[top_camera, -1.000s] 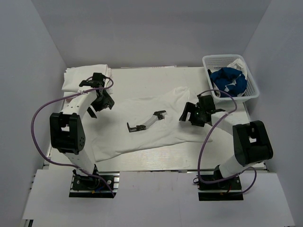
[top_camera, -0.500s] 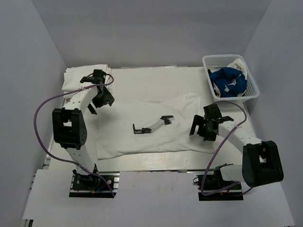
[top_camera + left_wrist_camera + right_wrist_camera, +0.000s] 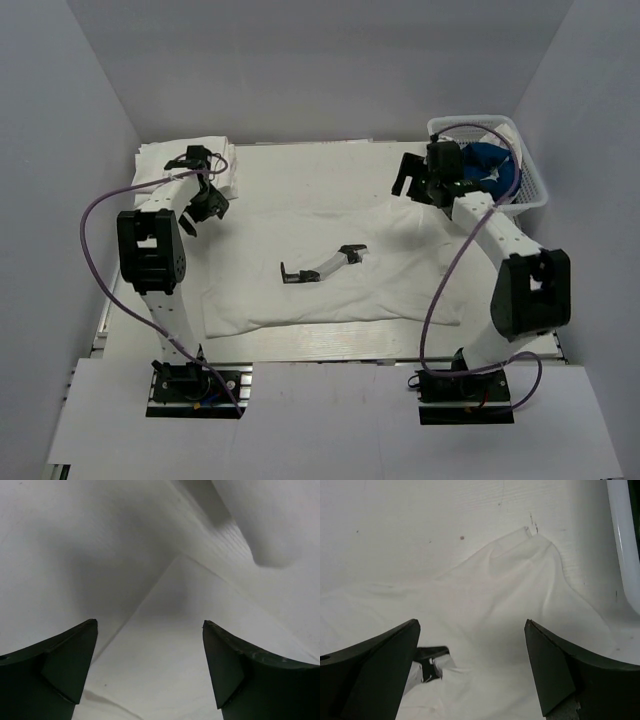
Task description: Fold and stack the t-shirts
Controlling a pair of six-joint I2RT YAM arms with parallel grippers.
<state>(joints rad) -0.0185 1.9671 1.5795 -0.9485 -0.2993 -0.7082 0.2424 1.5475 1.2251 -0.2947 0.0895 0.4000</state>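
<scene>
A white t-shirt [image 3: 330, 285] lies spread flat across the middle of the table, with a small black and white mark [image 3: 322, 265] on its middle. Folded white t-shirts [image 3: 160, 165] are stacked at the back left corner. My left gripper [image 3: 205, 200] hovers open between that stack and the spread shirt's left end. In its wrist view the open left gripper [image 3: 150, 622] shows only white cloth below. My right gripper [image 3: 412, 180] hangs open over the shirt's back right sleeve [image 3: 525, 555], its fingers [image 3: 555, 675] wide apart. A blue t-shirt [image 3: 482, 168] lies in the basket.
The white lattice basket [image 3: 470, 122] stands at the back right corner, close behind my right wrist; its rim [image 3: 620, 540] shows at the right of the right wrist view. White cloth [image 3: 500, 135] also lies in it. Grey walls enclose the table.
The right arm swung from the shirt's right edge to the back right, beside the basket. The shirt stayed mostly flat. The left gripper drew back towards the stack.
</scene>
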